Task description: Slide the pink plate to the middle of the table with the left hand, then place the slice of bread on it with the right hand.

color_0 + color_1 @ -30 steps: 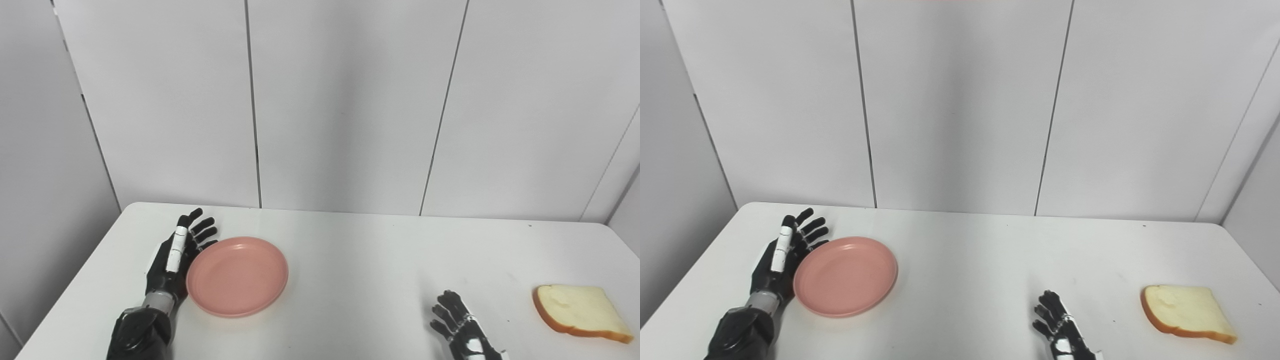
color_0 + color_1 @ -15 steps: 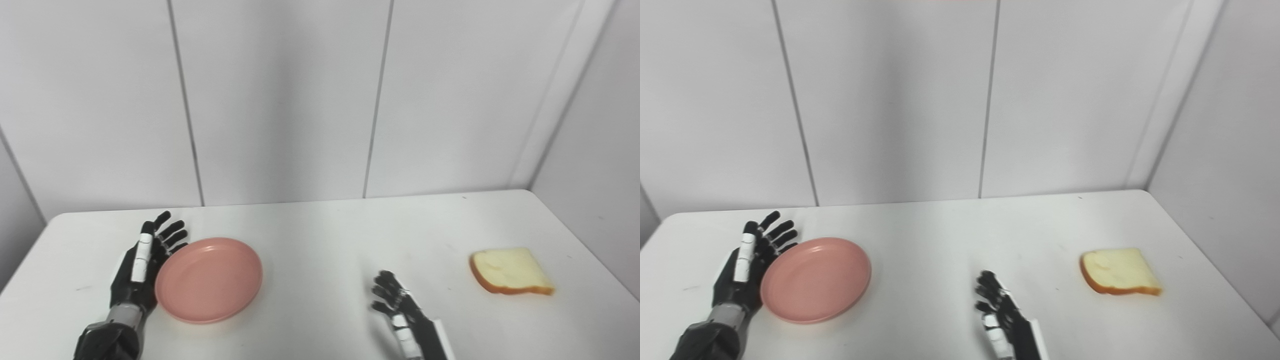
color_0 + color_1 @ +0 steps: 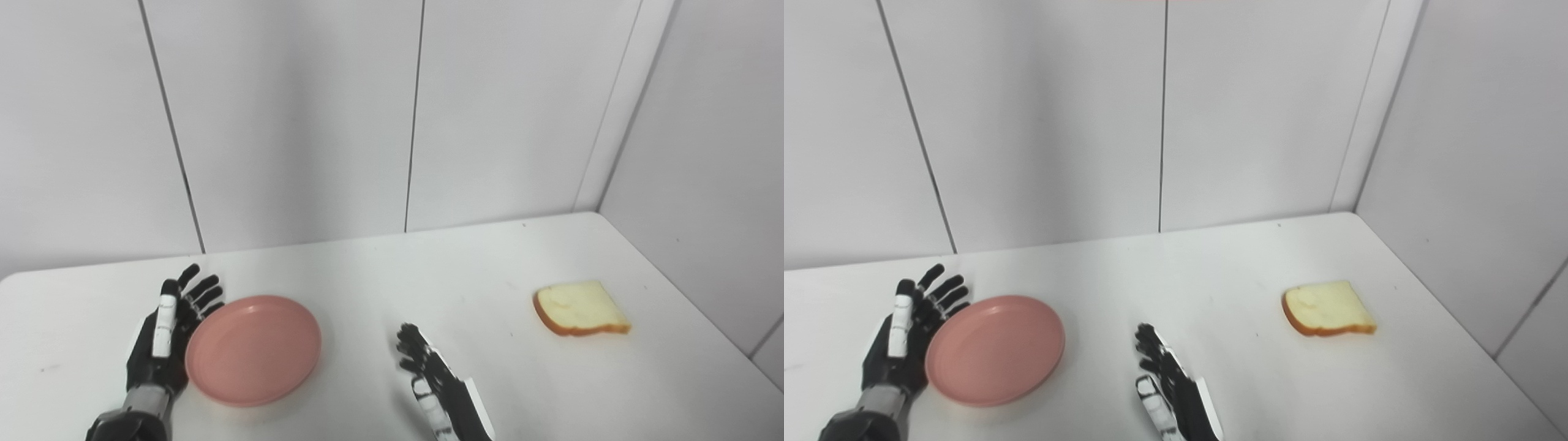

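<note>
Pink plate sits left of centre, left hand spread flat against its rim. Push low and steady rightward. Right hand waits, fingers apart, empty.

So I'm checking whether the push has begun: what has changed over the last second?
Mostly the camera swung right, shifting the whole picture. The left hand stays open against the pink plate's left rim; both have slid rightward. The right hand remains open, away from the bread slice, which lies untouched.

Bright, even, diffuse overhead light; soft faint shadows, no glare; slightly soft focus, mild tilt.
</note>
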`<state>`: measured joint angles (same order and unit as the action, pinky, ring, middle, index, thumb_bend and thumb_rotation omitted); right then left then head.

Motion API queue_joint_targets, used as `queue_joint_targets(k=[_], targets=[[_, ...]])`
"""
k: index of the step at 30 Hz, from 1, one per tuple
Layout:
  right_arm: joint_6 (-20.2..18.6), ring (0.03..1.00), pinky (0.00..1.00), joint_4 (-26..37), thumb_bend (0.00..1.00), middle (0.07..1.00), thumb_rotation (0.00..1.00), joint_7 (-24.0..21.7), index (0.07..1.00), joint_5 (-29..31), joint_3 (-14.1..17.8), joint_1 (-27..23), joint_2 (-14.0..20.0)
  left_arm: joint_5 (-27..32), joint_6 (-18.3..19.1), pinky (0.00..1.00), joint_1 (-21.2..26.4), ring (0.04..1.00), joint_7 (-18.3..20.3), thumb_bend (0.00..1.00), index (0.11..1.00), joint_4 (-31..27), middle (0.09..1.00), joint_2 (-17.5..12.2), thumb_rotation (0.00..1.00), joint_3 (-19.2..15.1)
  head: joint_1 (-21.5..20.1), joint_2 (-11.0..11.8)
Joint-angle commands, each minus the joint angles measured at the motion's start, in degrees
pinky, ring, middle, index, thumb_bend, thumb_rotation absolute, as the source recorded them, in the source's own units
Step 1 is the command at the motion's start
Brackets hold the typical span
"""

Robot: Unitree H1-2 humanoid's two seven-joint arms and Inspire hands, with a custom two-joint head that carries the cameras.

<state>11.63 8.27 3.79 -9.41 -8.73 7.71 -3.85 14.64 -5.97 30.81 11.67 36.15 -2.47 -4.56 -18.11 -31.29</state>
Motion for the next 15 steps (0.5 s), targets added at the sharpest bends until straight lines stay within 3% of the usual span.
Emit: queue_joint_targets(k=[1,15], targets=[[0.32,0.888,0.86,-2.78,0.69,0.913,1.0,1.23,0.902,-0.3,-1.47,3.78,-3.5,-0.57,3.52,0.76,-1.41,0.822,-0.51,0.95,0.871,0.47,0.802,0.93,0.85,0.52,-0.29,-0.16],[-0.54,0.908,0.88,-2.13,0.7,0.928,1.0,2.42,0.917,-1.22,-2.59,3.41,-3.4,-2.06,4.14,0.73,-3.2,0.799,-2.78,0.94,0.836,-0.77,0.777,4.52,0.82,0.9,-0.99,-1.19]])
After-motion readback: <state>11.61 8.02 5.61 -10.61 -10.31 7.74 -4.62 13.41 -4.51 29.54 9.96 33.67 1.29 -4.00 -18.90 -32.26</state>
